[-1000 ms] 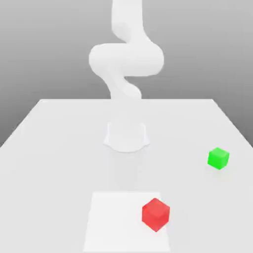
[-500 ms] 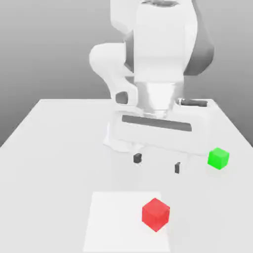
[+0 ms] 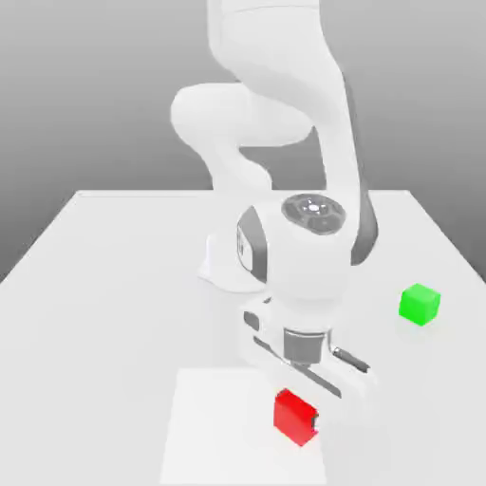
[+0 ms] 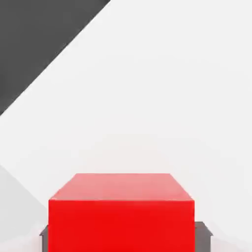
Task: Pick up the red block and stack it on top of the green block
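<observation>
Pincer [image 3: 297, 413] now down at the red block [image 3: 293, 419], near part of the scene. Half a second ago it hung in the air farther back, its tips apart with nothing between them. Biggest change: reach finished, grasp made.

Hand view: a fingertip lies against each of two opposite sides of the block, no gap that I can make out. I read the pincer as clamped on the red block, the hold looking even from side to side.

Red block's place: near the right edge of the pale square [image 3: 223, 427], by the exterior view's reckoning. Hardly shifted from where it was before the hand arrived. No clear sign of a lift; probably its weight is still on the surface. Underside hard to judge.

Green block [image 3: 420, 304] unmoved, farther off on the counter [image 3: 104, 313], toward the exterior view's right. Sits upright, well apart from the arm, top face bare and ready to take a load.

Meaning for the task: pick-up under way, stacking not begun. Next, a straight lift, high enough to pass over the green block's top, then across to the right and away to the far side. Main risks: a slip as the weight comes on, or clipping the green block on approach.
</observation>
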{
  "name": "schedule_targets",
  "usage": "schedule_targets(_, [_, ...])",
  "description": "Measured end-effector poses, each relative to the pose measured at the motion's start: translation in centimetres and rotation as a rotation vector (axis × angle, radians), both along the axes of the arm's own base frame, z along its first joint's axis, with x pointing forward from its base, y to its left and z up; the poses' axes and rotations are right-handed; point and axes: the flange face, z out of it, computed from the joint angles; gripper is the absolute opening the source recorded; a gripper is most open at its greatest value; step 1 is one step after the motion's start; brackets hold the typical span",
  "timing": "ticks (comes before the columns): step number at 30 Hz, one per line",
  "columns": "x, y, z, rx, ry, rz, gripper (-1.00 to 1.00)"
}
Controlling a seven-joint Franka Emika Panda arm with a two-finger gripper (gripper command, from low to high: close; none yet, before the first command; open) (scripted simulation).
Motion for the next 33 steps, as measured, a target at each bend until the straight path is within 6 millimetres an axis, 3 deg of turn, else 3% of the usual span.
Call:
schedule_targets(2, [0.0,0.0,0.1,0.000,0.001,0.000,-1.00])
schedule_targets(7, [0.1,0.0,5.0,-0.001,0.001,-0.001,-1.00])
schedule_targets(9, [-0.7,1.8,6.3,0.001,0.001,0.078,-1.00])
schedule_targets(11, [-2.2,5.4,6.9,0.003,0.001,0.229,-1.00])
schedule_targets(16, [-6.9,12.7,7.9,0.006,0.002,0.608,-1.00])
schedule_targets(20, [-11.4,17.3,8.6,0.007,0.002,0.903,-1.00])
schedule_targets(27, [-20.1,22.7,9.5,0.004,0.002,1.404,-1.00])
schedule_targets(31, [-25.8,24.7,10.0,-0.001,0.001,1.705,-1.00])
schedule_targets(33, [-26.8,25.1,9.0,-0.005,0.001,1.762,-1.00])
